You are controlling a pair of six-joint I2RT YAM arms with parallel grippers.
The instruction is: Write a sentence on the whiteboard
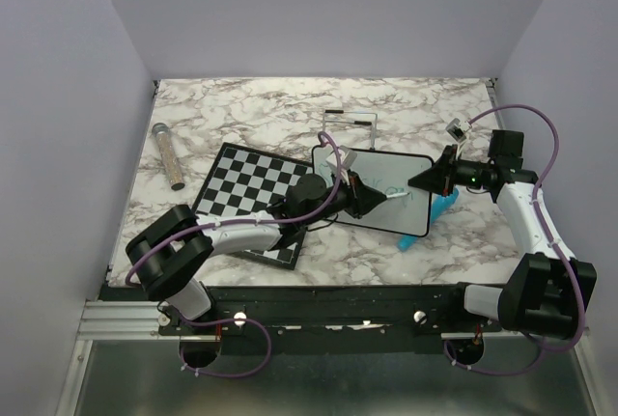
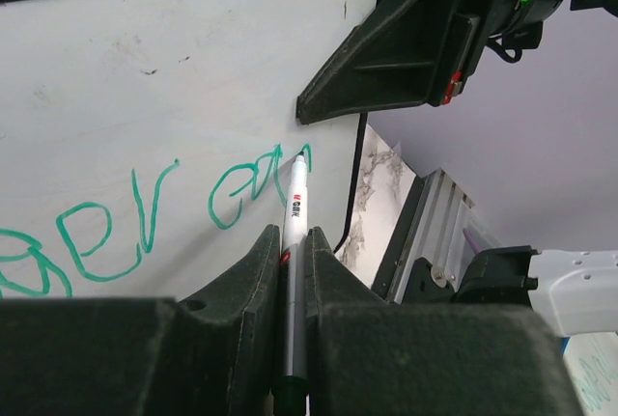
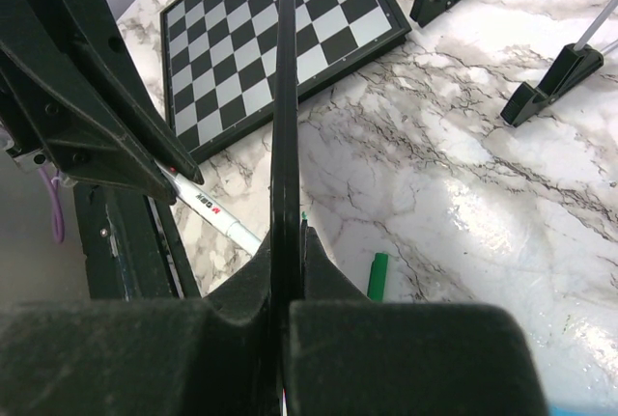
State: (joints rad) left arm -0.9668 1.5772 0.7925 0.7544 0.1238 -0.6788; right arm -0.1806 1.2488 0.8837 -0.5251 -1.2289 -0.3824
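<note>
Left wrist view: left hand (image 2: 293,242) tight around marker (image 2: 297,202), tip on whiteboard (image 2: 145,69); right hand (image 3: 287,276) tight on whiteboard edge

one whiteboard (image 1: 410,170), one chessboard (image 1: 246,184), one marker (image 2: 294,242), one cap (image 3: 378,276), one tube (image 1: 169,155).

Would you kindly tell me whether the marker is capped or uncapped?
Uncapped: the marker shows a bare tip against the whiteboard, beside the sentence; a green cap lies on the table.
</note>
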